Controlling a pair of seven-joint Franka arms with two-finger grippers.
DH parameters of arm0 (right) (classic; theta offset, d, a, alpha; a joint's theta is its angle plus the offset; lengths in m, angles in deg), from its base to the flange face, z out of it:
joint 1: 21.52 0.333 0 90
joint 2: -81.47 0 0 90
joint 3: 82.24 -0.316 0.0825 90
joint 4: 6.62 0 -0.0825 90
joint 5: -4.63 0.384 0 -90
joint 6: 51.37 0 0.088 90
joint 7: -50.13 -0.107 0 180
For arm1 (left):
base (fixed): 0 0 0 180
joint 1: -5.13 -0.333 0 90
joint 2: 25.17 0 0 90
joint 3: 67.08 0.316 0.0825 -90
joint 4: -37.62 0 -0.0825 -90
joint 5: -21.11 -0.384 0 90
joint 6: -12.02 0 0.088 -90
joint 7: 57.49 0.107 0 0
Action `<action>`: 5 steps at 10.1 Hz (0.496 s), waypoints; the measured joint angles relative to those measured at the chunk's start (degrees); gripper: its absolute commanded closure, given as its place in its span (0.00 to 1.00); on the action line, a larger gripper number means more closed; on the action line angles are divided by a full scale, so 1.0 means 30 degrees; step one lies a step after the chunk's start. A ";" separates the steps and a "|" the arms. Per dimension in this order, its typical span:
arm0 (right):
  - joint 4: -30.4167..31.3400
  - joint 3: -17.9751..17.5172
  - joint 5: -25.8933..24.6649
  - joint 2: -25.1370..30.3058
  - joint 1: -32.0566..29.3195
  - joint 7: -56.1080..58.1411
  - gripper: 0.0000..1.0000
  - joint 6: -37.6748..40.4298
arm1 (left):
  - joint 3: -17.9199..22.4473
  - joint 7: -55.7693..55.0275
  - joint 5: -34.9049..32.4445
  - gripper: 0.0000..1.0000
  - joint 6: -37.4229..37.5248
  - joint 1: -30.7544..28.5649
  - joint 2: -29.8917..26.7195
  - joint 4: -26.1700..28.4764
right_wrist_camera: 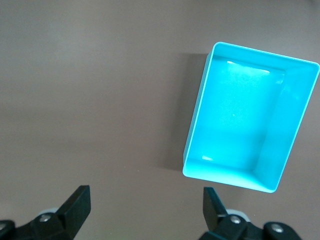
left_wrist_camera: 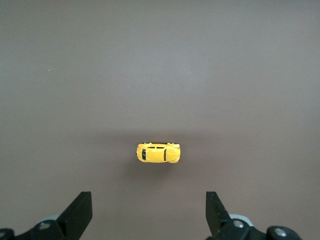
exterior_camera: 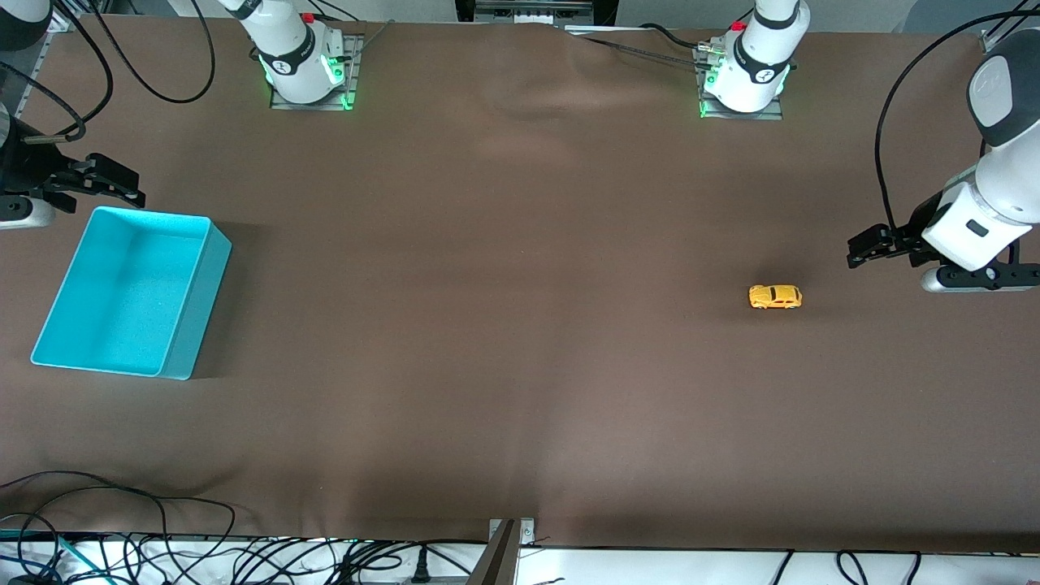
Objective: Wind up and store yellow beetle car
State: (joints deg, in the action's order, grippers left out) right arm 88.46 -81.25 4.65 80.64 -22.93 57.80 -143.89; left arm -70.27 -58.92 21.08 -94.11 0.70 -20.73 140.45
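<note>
**Both arms poised, toy car untouched**

The yellow beetle car (exterior_camera: 775, 296) sits on its wheels on the brown tabletop (exterior_camera: 504, 325), toward the left arm's end, with bare cloth all round it. The left gripper (exterior_camera: 860, 248) hangs just off to one side of it, fingers (left_wrist_camera: 80, 212) spread wide and holding nothing. From the wrist camera the car lies ahead of the fingertips and centred on the gap between them, its long side running across that gap. That looks like a deliberate line-up, so a short advance and descent would bring the fingers down at either end of the body.

The right gripper (exterior_camera: 110, 185) waits over the tabletop just off a short wall of the turquoise storage bin (exterior_camera: 199, 317), its fingers (right_wrist_camera: 77, 205) also spread and empty. The bin stands open and empty ahead of them, at the right arm's end, well apart from the car.

Nothing lies between car and bin, so I'd say there is plenty of room for winding the car back along the cloth and for carrying it over. The bin's walls are the only edges to clear.
</note>
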 measured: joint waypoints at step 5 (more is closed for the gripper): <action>0.0000 0.0000 0.0000 0.0000 0.0000 0.0000 0.00 0.0000 | 0.0016 -0.0009 0.0000 0.00 0.0000 -0.0102 0.0002 0.0000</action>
State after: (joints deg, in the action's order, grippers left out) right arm 88.46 -81.25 4.65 80.64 -22.93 57.79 -143.89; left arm -70.22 -58.95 21.08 -94.11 0.40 -20.73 140.45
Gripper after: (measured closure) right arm 0.000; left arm 0.000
